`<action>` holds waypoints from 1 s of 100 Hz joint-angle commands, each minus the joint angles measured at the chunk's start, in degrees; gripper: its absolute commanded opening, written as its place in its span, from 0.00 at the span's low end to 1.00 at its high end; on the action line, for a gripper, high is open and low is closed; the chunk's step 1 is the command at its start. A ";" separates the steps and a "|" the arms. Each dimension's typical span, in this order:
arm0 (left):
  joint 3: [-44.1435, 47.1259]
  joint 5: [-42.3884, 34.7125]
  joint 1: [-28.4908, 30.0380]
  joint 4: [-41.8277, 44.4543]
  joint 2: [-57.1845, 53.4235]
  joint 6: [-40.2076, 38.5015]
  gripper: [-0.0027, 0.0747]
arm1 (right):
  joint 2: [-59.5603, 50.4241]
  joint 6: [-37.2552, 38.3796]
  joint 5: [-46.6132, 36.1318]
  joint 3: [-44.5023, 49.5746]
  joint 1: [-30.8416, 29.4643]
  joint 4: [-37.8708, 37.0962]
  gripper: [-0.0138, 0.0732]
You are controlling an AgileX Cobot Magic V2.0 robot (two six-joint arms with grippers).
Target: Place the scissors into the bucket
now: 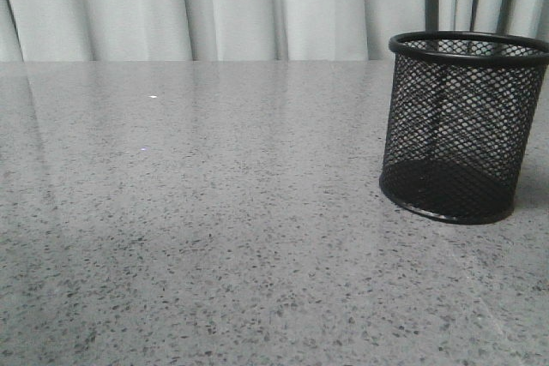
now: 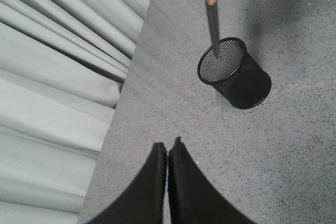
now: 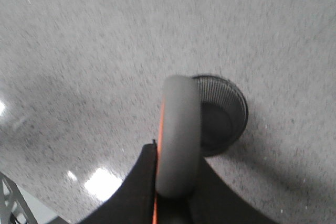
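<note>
The bucket (image 1: 463,126), a black wire-mesh cup, stands upright on the grey speckled table at the right of the front view. No gripper shows in that view. In the left wrist view the scissors (image 2: 212,19) hang blades down, their tip over the open mouth of the bucket (image 2: 233,74). In the right wrist view my right gripper (image 3: 176,153) is shut on the grey, orange-lined handle loop of the scissors (image 3: 178,129), directly above the bucket (image 3: 223,114). My left gripper (image 2: 168,148) is shut and empty, high above the table and apart from the bucket.
A pale curtain (image 1: 257,6) hangs behind the table's far edge and also shows in the left wrist view (image 2: 52,77). The grey table (image 1: 214,212) stretches left of the bucket. A metal frame (image 3: 10,203) shows past the table's edge.
</note>
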 commanded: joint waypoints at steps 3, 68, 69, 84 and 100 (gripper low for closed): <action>-1.27 -3.65 -0.35 -1.97 0.35 -0.69 0.01 | 1.51 -0.22 1.96 1.33 -0.39 -1.25 0.08; -1.27 -5.76 -0.35 -1.89 0.83 -15.95 0.01 | 13.86 -0.33 -1.93 1.01 -0.39 -6.10 0.51; -1.27 -6.06 -0.35 -1.68 0.83 -16.57 0.01 | 13.86 -0.33 -1.93 0.88 -0.39 -6.63 0.55; -1.18 -14.74 -0.35 5.53 0.73 -27.28 0.01 | 13.62 -0.33 -1.57 -4.00 -0.39 -10.12 0.82; -0.32 -26.00 -0.35 9.36 0.42 -36.69 0.01 | 11.74 -0.33 -1.49 -10.59 -0.39 -10.65 0.83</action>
